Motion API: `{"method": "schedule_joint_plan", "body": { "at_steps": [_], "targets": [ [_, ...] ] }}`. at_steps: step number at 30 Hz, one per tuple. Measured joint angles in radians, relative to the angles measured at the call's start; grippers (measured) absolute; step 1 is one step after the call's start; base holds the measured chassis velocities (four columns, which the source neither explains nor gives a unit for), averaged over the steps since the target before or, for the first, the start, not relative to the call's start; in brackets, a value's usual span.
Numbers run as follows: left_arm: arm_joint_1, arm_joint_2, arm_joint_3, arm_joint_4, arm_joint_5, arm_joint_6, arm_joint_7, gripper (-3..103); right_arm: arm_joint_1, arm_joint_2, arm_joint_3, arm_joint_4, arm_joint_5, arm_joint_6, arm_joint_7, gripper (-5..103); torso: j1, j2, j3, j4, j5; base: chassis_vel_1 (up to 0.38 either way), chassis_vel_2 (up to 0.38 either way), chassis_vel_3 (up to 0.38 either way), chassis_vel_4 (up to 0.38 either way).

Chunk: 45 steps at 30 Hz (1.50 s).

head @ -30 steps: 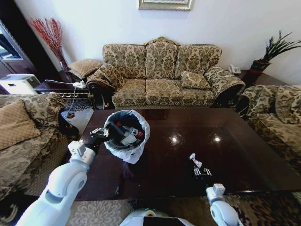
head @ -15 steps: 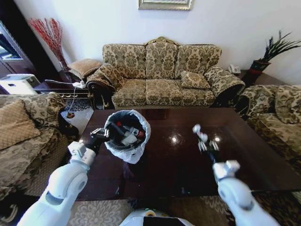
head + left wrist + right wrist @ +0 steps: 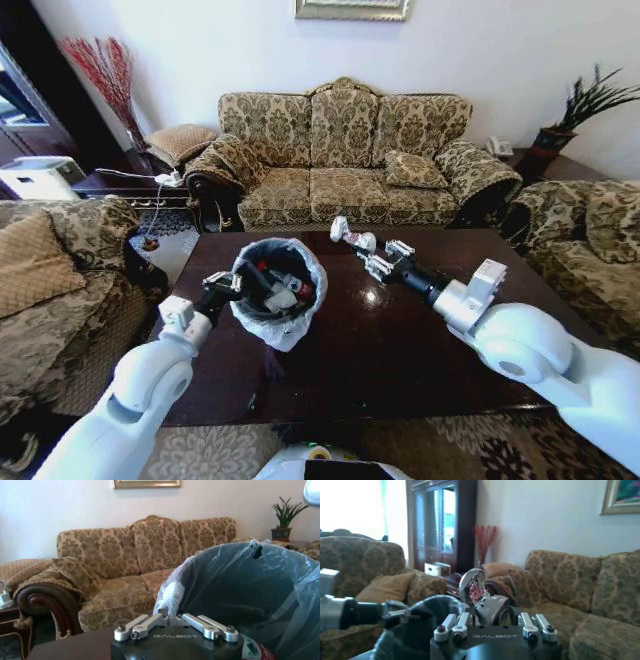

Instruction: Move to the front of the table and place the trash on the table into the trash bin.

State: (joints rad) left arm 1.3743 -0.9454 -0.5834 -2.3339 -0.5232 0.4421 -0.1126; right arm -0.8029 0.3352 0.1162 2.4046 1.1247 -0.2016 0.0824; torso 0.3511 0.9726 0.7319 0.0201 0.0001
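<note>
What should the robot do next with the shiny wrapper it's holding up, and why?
Probably carry it a bit farther toward the trash bin before letting go. The right gripper is shut on the wrapper, raised over the table just beside the bin's rim, not over its opening. The left gripper holds the rim.

The right hand [image 3: 362, 252] has carried its wrapper [image 3: 345, 233] up beside the trash bin [image 3: 278, 284].

Glossy dark wood table [image 3: 400, 340]; translucent plastic liner in the trash bin [image 3: 277, 292].
</note>
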Motion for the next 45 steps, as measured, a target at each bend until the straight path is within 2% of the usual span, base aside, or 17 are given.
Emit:
{"method": "schedule_joint_plan", "body": {
  "at_steps": [4, 12, 14, 15, 17, 18, 20, 21, 24, 27, 32, 39, 40, 41, 43, 44, 45],
  "targets": [
    [-0.011, 0.002, 0.019, 0.007, 0.001, 0.005, -0.001, 1, 0.058, -0.010, -0.030, 0.000, 0.022, 0.000, -0.056, 37, 0.000, 0.000, 0.000, 0.0010, -0.0001, 0.000, 0.000, 0.000, 0.000],
    [-0.033, -0.001, 0.045, 0.021, 0.001, 0.013, -0.004, 1, 0.229, 0.038, -0.204, -0.076, 0.017, 0.007, -0.069, 37, 0.000, 0.000, 0.000, 0.0006, -0.0001, 0.000, 0.000, 0.000, 0.000],
    [-0.032, -0.001, 0.044, 0.030, 0.001, 0.014, -0.005, 1, 0.301, 0.103, -0.302, -0.206, -0.058, 0.045, -0.098, 37, 0.000, 0.000, 0.000, 0.0005, -0.0002, 0.000, 0.000, 0.000, 0.000],
    [-0.032, -0.001, 0.044, 0.030, 0.001, 0.014, -0.005, 1, 0.301, 0.103, -0.302, -0.206, -0.058, 0.045, -0.098, 37, 0.000, 0.000, 0.000, 0.0005, -0.0002, 0.000, 0.000, 0.000, 0.000],
    [-0.031, 0.000, 0.039, 0.039, 0.001, 0.014, -0.005, 1, 0.399, 0.178, -0.397, -0.292, -0.105, 0.072, -0.105, 37, 0.000, 0.000, 0.000, 0.0006, 0.0005, 0.000, 0.000, 0.000, 0.000],
    [-0.031, 0.000, 0.039, 0.039, 0.001, 0.014, -0.005, 1, 0.399, 0.178, -0.397, -0.292, -0.105, 0.072, -0.105, 37, 0.000, 0.000, 0.000, 0.0006, 0.0005, 0.000, 0.000, 0.000, 0.000],
    [-0.035, 0.001, 0.038, 0.051, 0.001, 0.014, -0.005, 1, 0.547, 0.258, -0.511, -0.326, -0.095, 0.074, -0.082, 37, 0.000, 0.000, 0.000, 0.0009, -0.0001, 0.000, 0.000, 0.000, 0.000],
    [-0.035, 0.001, 0.038, 0.051, 0.001, 0.014, -0.005, 1, 0.547, 0.258, -0.511, -0.326, -0.095, 0.074, -0.082, 37, 0.000, 0.000, 0.000, 0.0009, -0.0001, 0.000, 0.000, 0.000, 0.000],
    [-0.040, -0.003, 0.037, 0.069, 0.002, 0.013, -0.005, 1, 0.657, 0.327, -0.611, -0.321, -0.077, 0.073, -0.041, 37, 0.000, 0.000, 0.000, 0.0018, -0.0009, 0.000, 0.000, 0.000, 0.000],
    [-0.041, -0.007, 0.037, 0.078, 0.002, 0.012, -0.005, 1, 0.665, 0.329, -0.636, -0.275, -0.052, 0.062, -0.012, 37, 0.000, 0.000, 0.000, 0.0014, -0.0008, 0.000, 0.000, 0.000, 0.000],
    [-0.063, -0.008, 0.034, 0.099, -0.004, 0.011, -0.008, 1, 0.603, 0.263, -0.656, -0.152, -0.053, 0.039, -0.025, 37, 0.000, 0.000, 0.000, 0.0000, -0.0002, 0.000, 0.000, 0.000, 0.000],
    [-0.075, -0.013, 0.040, 0.096, -0.015, 0.020, -0.022, 1, 0.588, 0.261, -0.678, -0.144, -0.095, 0.020, -0.025, 35, 0.000, 0.000, 0.000, 0.0010, -0.0004, 0.000, 0.000, 0.000, 0.000],
    [-0.073, -0.015, 0.040, 0.089, -0.015, 0.023, -0.023, 1, 0.587, 0.264, -0.682, -0.157, -0.106, 0.020, -0.025, 40, 0.000, 0.000, 0.000, 0.0011, -0.0003, 0.000, 0.000, 0.000, 0.000],
    [-0.073, -0.015, 0.040, 0.089, -0.015, 0.023, -0.023, 1, 0.587, 0.264, -0.682, -0.157, -0.106, 0.020, -0.025, 40, 0.000, 0.000, 0.000, 0.0011, -0.0003, 0.000, 0.000, 0.000, 0.000],
    [-0.064, -0.017, 0.033, 0.076, -0.017, 0.023, -0.021, 1, 0.586, 0.269, -0.684, -0.175, -0.122, 0.019, -0.020, 51, 0.000, 0.000, 0.000, 0.0008, -0.0002, 0.000, 0.000, 0.000, 0.000],
    [-0.064, -0.017, 0.033, 0.076, -0.017, 0.023, -0.021, 1, 0.586, 0.269, -0.684, -0.175, -0.122, 0.019, -0.020, 51, 0.000, 0.000, 0.000, 0.0008, -0.0002, 0.000, 0.000, 0.000, 0.000],
    [-0.062, -0.017, 0.029, 0.074, -0.017, 0.023, -0.020, 1, 0.586, 0.269, -0.683, -0.176, -0.124, 0.017, -0.020, 56, 0.000, 0.000, 0.000, 0.0008, 0.0000, 0.000, 0.000, 0.000, 0.000]
  ]
}}
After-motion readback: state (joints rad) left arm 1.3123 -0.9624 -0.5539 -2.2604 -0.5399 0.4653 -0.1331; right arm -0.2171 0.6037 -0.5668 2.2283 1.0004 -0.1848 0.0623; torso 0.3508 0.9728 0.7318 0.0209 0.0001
